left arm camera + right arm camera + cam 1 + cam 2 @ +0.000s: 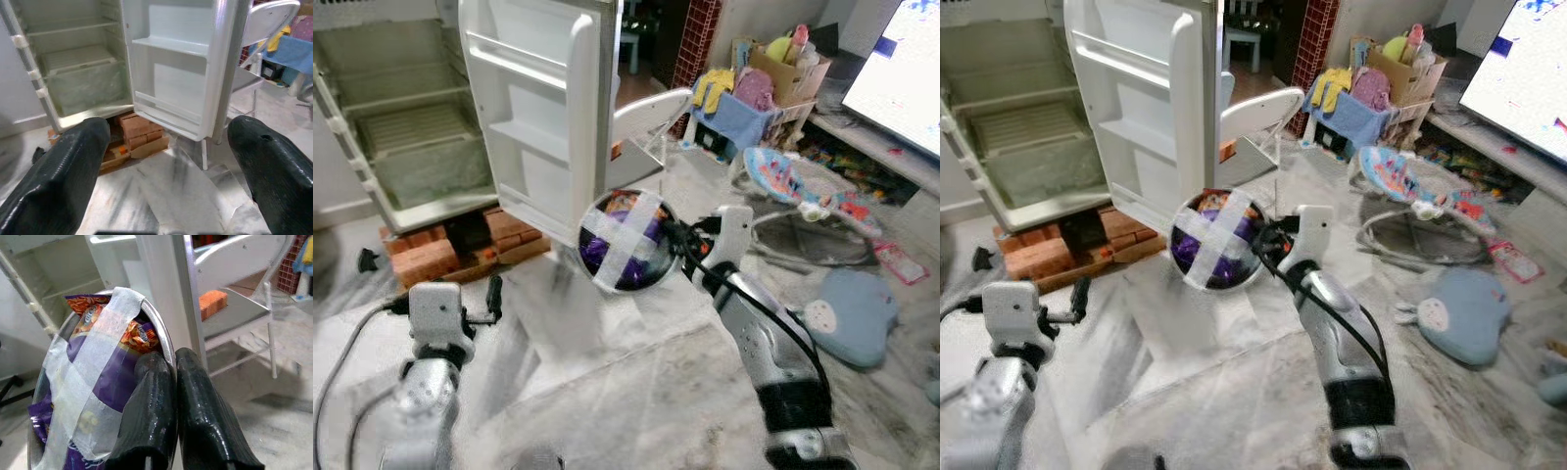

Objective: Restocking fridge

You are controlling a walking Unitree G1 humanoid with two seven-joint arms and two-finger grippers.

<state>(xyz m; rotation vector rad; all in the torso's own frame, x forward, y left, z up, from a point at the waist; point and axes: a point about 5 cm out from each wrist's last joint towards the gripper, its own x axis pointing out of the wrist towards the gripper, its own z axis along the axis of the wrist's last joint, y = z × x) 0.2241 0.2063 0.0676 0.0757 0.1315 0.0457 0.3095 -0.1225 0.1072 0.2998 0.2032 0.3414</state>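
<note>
A metal bowl [625, 242] packed with purple and orange snack packets, crossed with white tape, hangs in the air before the open fridge door [540, 108]. My right gripper [671, 238] is shut on the bowl's rim [164, 340], one finger [149, 401] inside and one outside. The white fridge [401, 117] stands open at the far left, its shelves bare, resting on bricks [435, 253]. My left gripper [493, 297] is low at the left, open, with nothing between its fingers [58, 176]; it points at the fridge [78, 63].
A white folding chair [646, 122] stands just behind the fridge door. Toys, a blue basket [736, 116], a baby bouncer [803, 191] and a blue cushion [850, 313] crowd the right side. The marble floor [636, 382] lies open in front.
</note>
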